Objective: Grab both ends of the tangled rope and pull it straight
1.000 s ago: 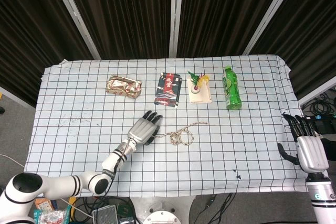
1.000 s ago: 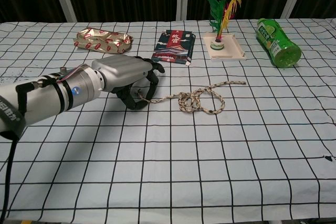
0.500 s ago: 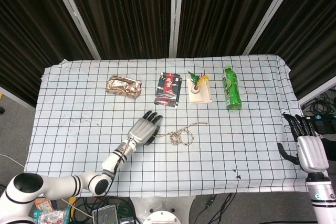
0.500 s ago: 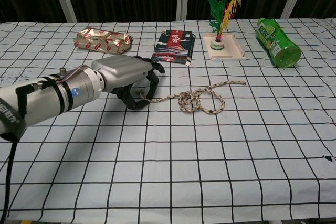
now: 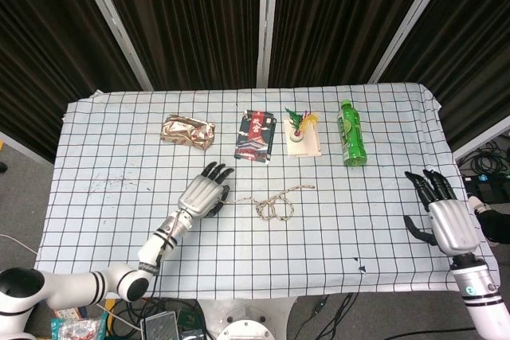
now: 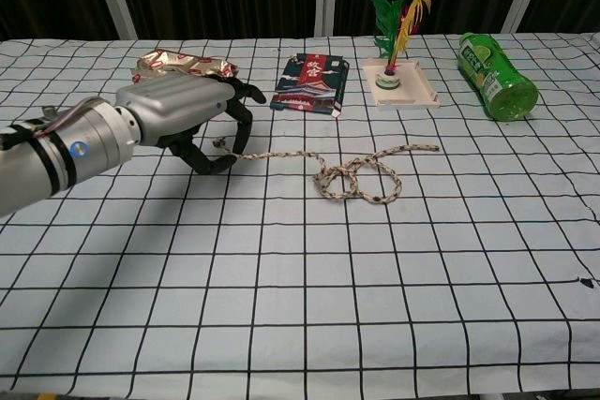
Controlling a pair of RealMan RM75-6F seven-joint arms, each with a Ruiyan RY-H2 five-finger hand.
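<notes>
The tangled rope (image 6: pixel 347 170) lay at mid-frame on the checked tablecloth (image 6: pixel 375 306), its long axis running left to right. One end was drawn out toward the left hand (image 6: pixel 183 119), the knot sat at centre, and the free end (image 6: pixel 427 147) trailed up and right toward the feather shuttlecock (image 6: pixel 398 21). The left hand's fingers were curled over the left rope end, apparently pinching it, though the contact itself was partly hidden. The right hand (image 5: pixel 441 216) sat at the lower right edge of the head view, spread and holding nothing, well apart from the free end, which lay up and to its left. The white tray (image 6: pixel 412 93) held only the shuttlecock; the green bottle (image 6: pixel 497 67) lay on its side.
</notes>
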